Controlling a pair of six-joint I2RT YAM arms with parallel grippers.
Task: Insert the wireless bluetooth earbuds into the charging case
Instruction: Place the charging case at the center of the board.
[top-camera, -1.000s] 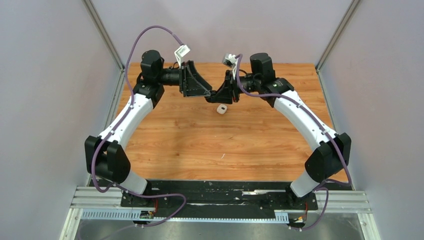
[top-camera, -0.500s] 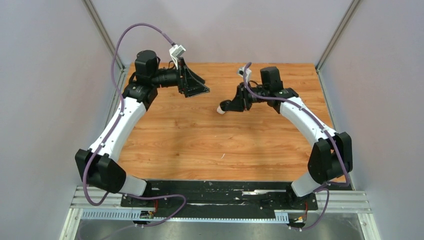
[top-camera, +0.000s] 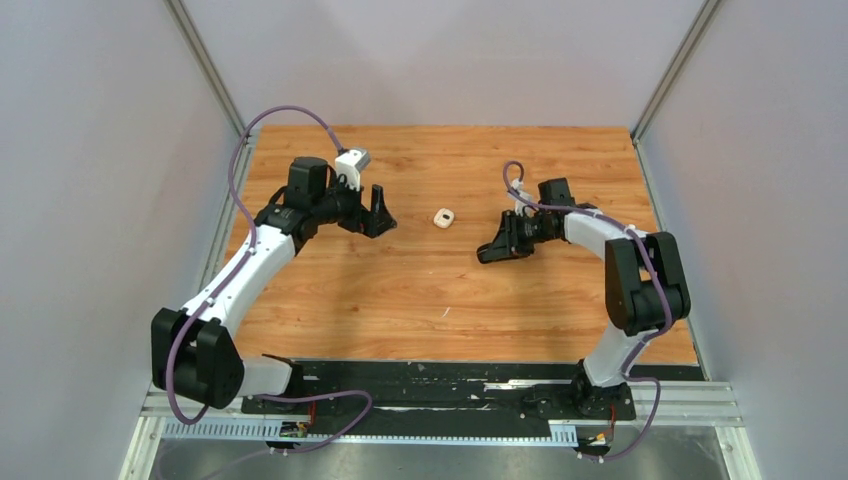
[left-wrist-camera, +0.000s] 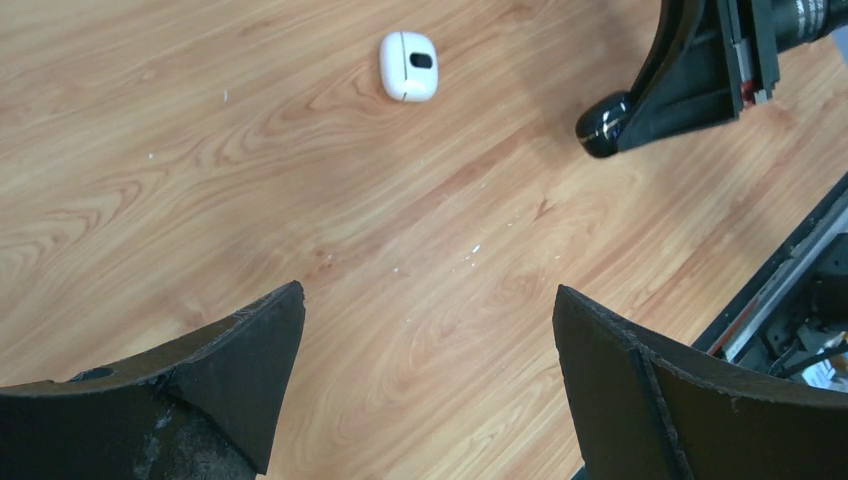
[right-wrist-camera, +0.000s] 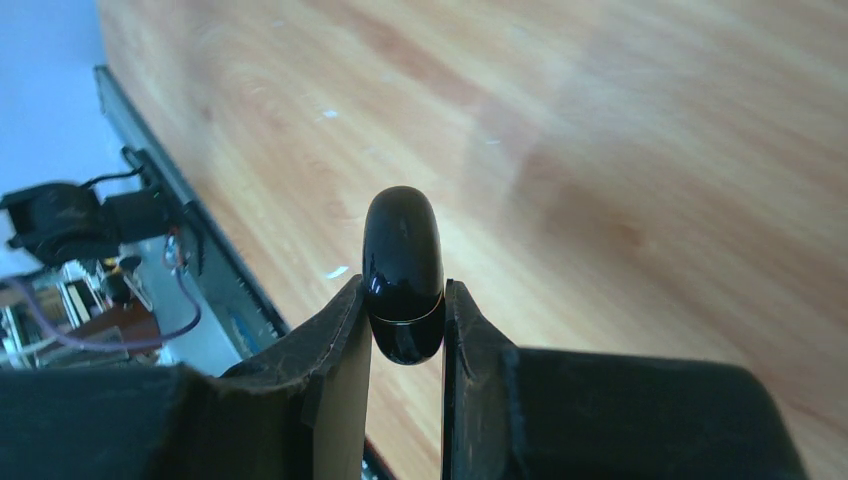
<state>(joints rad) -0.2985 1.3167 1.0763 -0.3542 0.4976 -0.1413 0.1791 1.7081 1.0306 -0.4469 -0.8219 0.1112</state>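
A closed white charging case (top-camera: 443, 217) lies on the wooden table between the two arms; the left wrist view shows the white charging case (left-wrist-camera: 408, 66) with a dark oval mark on its top. My left gripper (top-camera: 384, 220) hangs to its left, jaws wide open and empty, as the left gripper (left-wrist-camera: 428, 292) shows over bare wood. My right gripper (top-camera: 488, 254) is to the case's right, low over the table. The right gripper (right-wrist-camera: 405, 290) is shut on a glossy black closed case (right-wrist-camera: 402, 250) with a thin seam line. The earbuds are out of view.
A tiny pale scrap (top-camera: 446, 312) lies on the wood nearer the arm bases. A black mounting rail (top-camera: 440, 385) runs along the near edge. Grey walls enclose the table on the left, right and back.
Both arms have dropped from a raised, nearly touching pose and drawn apart, left going left and right going right. The left jaws opened wider. The white case stayed put.
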